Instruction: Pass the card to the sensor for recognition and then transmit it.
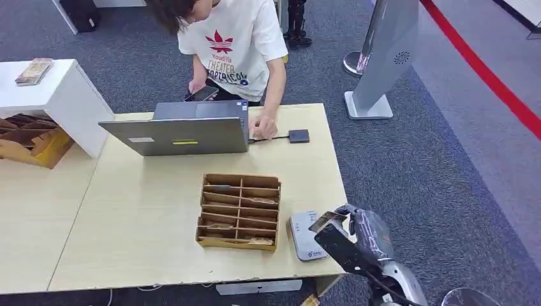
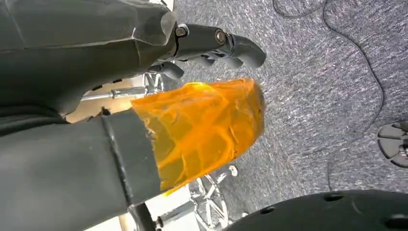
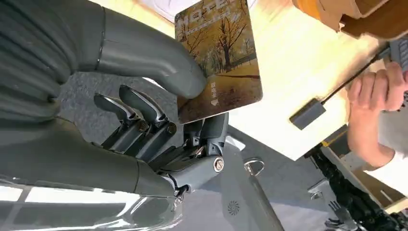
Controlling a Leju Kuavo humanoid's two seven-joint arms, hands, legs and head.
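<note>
Your right hand (image 3: 159, 120) pinches the card (image 3: 219, 57) between the thumb and the fingers, up above the worktop (image 1: 147, 236) edge, just beside the grey sensor (image 1: 305, 234). Only one corner is held, so the card could slip out or tip when you lower it. Then the sensor might not read it. A person's hand (image 1: 263, 125) rests by the laptop (image 1: 182, 131). Your left hand (image 2: 211, 45) hangs low with curled fingers, holding nothing.

Grey carpet floor (image 1: 415, 172) with a red barrier belt stretched above it. Light wooden table (image 1: 140, 229), white counter (image 1: 64, 95) beside it, grey standing sign (image 1: 386, 57) behind.
</note>
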